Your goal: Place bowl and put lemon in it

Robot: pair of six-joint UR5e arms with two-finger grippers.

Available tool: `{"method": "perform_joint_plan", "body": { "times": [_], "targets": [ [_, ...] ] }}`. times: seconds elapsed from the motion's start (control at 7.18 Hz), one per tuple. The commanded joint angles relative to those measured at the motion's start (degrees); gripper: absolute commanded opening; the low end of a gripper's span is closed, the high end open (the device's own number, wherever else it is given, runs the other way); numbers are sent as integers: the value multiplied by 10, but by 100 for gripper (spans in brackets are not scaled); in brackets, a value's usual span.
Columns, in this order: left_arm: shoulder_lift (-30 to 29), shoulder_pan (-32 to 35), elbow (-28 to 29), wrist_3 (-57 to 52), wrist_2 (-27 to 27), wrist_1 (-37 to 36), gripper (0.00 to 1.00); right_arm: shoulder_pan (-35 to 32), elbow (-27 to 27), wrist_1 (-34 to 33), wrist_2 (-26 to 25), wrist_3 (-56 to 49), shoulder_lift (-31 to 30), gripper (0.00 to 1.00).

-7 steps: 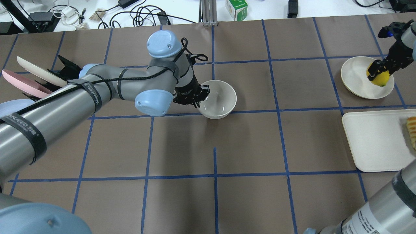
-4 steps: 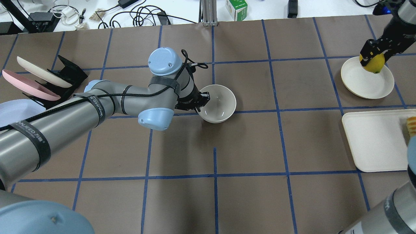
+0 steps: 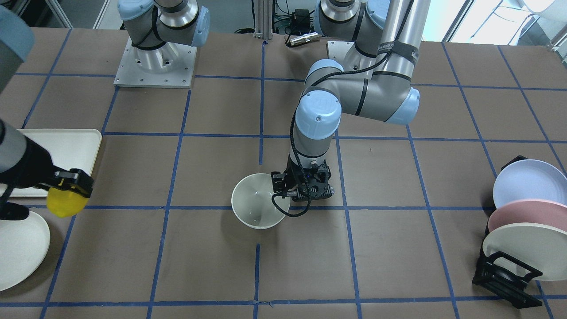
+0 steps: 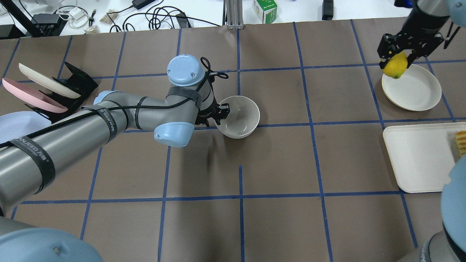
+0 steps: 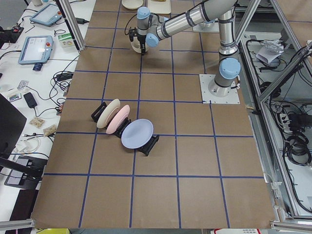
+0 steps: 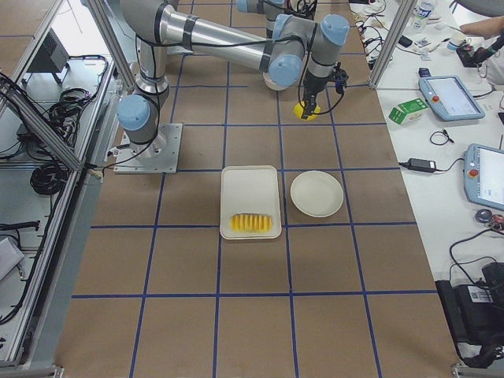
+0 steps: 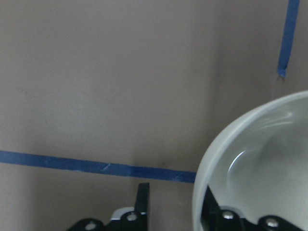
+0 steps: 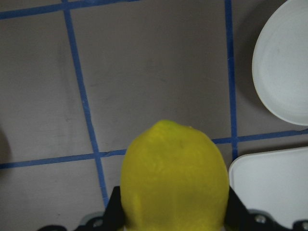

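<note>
We see the bowl (image 4: 237,116) near the table's (image 4: 276,225) middle, open brown surface on its near and right sides. Our left gripper (image 4: 218,115) straddles the bowl's rim, one finger inside and one outside. Toward the far right corner, our right gripper (image 4: 397,62) is closed on the lemon (image 4: 395,66), lifted over the plate's (image 4: 415,94) left edge, a tray (image 4: 418,160) nearer along the right edge

A: Where's the left claw (image 4: 217,115)?
B: Down low on a bent arm, wrist pointing down, its fingers astride the bowl (image 4: 238,116) rim, one inside, one outside.
A: And the right claw (image 4: 397,59)?
B: Raised on its reaching arm, clamped on the lemon (image 4: 395,67), which hangs below its fingers.
</note>
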State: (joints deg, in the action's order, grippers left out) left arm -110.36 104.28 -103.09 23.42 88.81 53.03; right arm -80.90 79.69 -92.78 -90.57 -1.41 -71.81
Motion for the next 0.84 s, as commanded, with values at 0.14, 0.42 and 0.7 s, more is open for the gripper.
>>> {"method": "perform_joint_plan", "body": {
  "times": [0.14,0.42,0.7],
  "targets": [
    [123,-10,82,-87,5,251,100,-149,-3,3,2,224,-7,0],
    [193,-46,103,-219,5,312,100,-190,1,-2,20,264,-1,0],
    [206,-121,172,-238,10,403,100,-197,2,-4,55,264,11,0]
  ]
}}
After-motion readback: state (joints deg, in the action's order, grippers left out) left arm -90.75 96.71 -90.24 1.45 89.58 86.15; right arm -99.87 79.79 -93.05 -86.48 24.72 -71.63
